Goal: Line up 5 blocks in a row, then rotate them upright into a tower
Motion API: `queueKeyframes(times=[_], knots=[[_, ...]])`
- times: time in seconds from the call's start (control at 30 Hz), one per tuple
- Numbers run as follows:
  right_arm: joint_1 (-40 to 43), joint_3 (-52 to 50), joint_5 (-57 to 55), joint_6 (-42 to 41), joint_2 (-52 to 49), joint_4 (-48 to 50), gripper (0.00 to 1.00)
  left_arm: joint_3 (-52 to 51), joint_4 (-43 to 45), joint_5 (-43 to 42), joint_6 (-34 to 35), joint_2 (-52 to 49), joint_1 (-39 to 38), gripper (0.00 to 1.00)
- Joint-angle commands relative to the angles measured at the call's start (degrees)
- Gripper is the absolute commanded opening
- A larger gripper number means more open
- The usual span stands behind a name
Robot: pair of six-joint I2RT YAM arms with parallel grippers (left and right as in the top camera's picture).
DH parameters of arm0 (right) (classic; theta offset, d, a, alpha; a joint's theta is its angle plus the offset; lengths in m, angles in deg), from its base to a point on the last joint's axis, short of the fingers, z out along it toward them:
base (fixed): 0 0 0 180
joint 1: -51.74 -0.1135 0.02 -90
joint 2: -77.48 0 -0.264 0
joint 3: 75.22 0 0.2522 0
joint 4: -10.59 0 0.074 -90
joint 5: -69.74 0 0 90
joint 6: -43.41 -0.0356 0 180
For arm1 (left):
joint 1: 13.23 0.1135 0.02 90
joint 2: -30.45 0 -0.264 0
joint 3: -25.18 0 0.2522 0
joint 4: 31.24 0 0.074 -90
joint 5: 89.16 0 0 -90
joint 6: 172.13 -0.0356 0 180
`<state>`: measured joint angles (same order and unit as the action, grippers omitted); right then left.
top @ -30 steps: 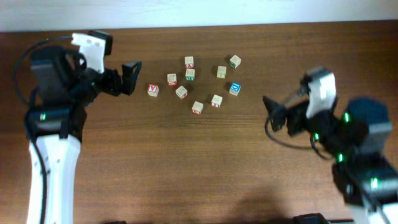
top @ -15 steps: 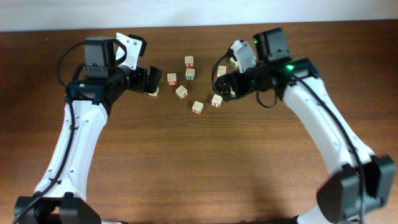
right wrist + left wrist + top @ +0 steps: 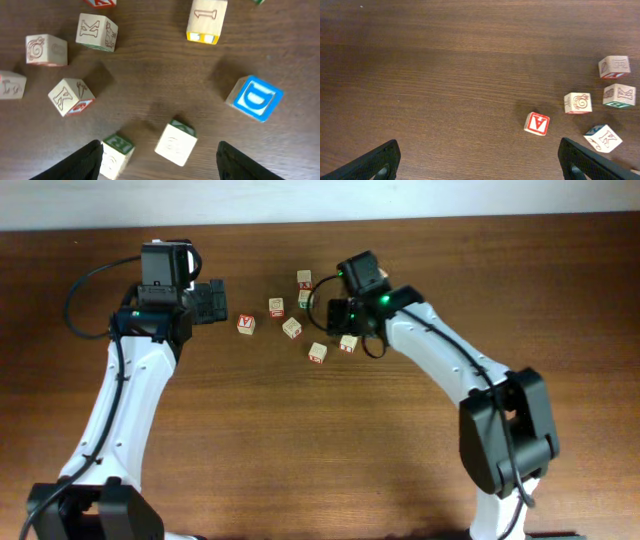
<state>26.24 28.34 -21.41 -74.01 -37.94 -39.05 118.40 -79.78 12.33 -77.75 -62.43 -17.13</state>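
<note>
Brown table | blocks scattered, faces skewed | blue block angled

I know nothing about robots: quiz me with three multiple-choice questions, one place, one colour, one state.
1. Where is the red A block? A) on the table, ahead of the left gripper; B) stacked on another block; C) hanging in mid-air.
2. The D block has a letter face that is: A) yellow; B) blue; C) green.
3. The left gripper is: A) shut on a block; B) shut, empty; C) open, empty.
Answers: 1A, it sits alone on the wood; 2B, blue shows around the D; 3C, fingers apart, nothing between.
</note>
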Motion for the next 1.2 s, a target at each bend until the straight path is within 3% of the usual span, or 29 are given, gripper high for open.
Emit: queueKeyframes(times=[0.0,0.3,0.43,0.7,0.87,1.03,1.17], knots=[[-0.85,1.14,-4.28,-6.45,-2.82,-0.17,0.72,1.2,-0.04,1.84,1.2,-0.55,0.2,0.99],[-1.18,1.11,-5.22,-7.15,-7.72,-0.42,0.66,1.2,-0.04,1.84,1.2,-0.55,0.2,0.99],[-1.11,1.11,-6.62,-5.84,-7.87,1.38,0.58,1.2,-0.04,1.84,1.2,-0.55,0.2,0.99],[-1.18,1.11,-5.38,-5.73,-9.31,1.42,0.54,1.2,-0.04,1.84,1.2,-0.55,0.2,0.99],[-1.18,1.11,-5.31,-6.1,-9.6,0.7,0.41,1.2,-0.04,1.84,1.2,-0.55,0.2,0.99],[-1.18,1.14,-5.31,-5.31,-9.57,-1.84,0.34,1.2,-0.07,1.84,1.2,-0.55,0.2,0.99],[-1.11,2.16,-2.93,1.86,-7.04,-4.76,0.29,1.2,-0.07,1.84,1.2,-0.55,0.2,0.99]])
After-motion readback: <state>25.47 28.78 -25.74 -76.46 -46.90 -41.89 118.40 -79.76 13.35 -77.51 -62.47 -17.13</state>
